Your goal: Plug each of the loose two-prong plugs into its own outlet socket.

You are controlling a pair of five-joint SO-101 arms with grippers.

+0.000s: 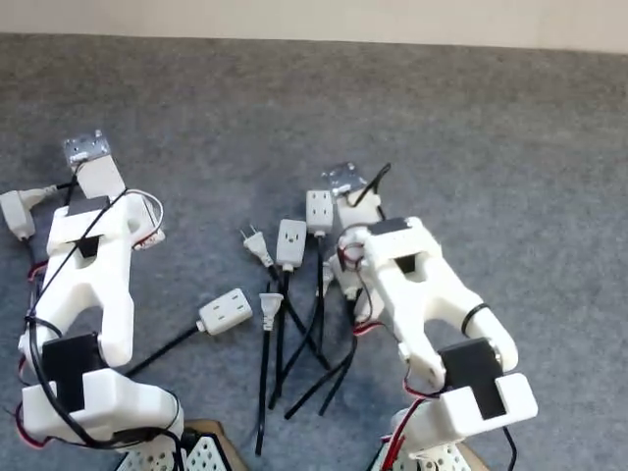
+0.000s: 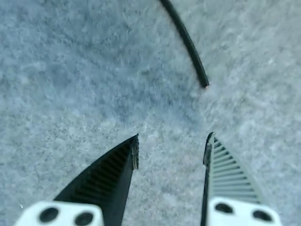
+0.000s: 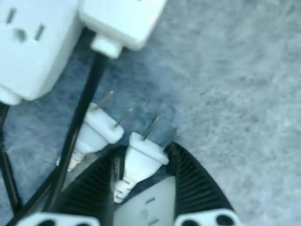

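R gripper (image 3: 146, 148) is clamped on the held plug (image 3: 140, 162), a white 2-prong one. Its fingers (image 3: 193, 183) sit either side of the plug body, and the prongs stick out past the tips, pointing away from the wrist. The 2nd plug (image 3: 96, 132) lies just beside it on the carpet (image 3: 235, 94), outside the fingers, prongs aimed roughly the same way. Beyond the prongs sits a socket block (image 3: 33, 47) w/ its slots facing the camera. A 2nd block (image 3: 122, 19) is right next to it, w/ a black cord (image 3: 84, 103) running from it back past the 2nd plug. The held plug's prongs are apart from both blocks, not in any slot. L gripper (image 2: 172, 139) is spread wide w/ nothing btwn its fingers, over bare carpet. A black cable end (image 2: 188, 44) lies beyond the tips, apart from them. In the high view the L arm (image 1: 88, 275) is at frame left and the R arm (image 1: 422, 285) right of centre. Btwn them, mid-frame, lie the top outlet (image 1: 319, 208), the mid outlet (image 1: 291, 242) just below-left of it, and the low outlet (image 1: 224, 311) further lower left. The upper plug (image 1: 255, 243) is just left of the mid outlet, and the lower plug (image 1: 270, 306) just right of the low outlet. Black cords fan down toward frame bottom. Can't tell which of these match the wrist-view plugs.
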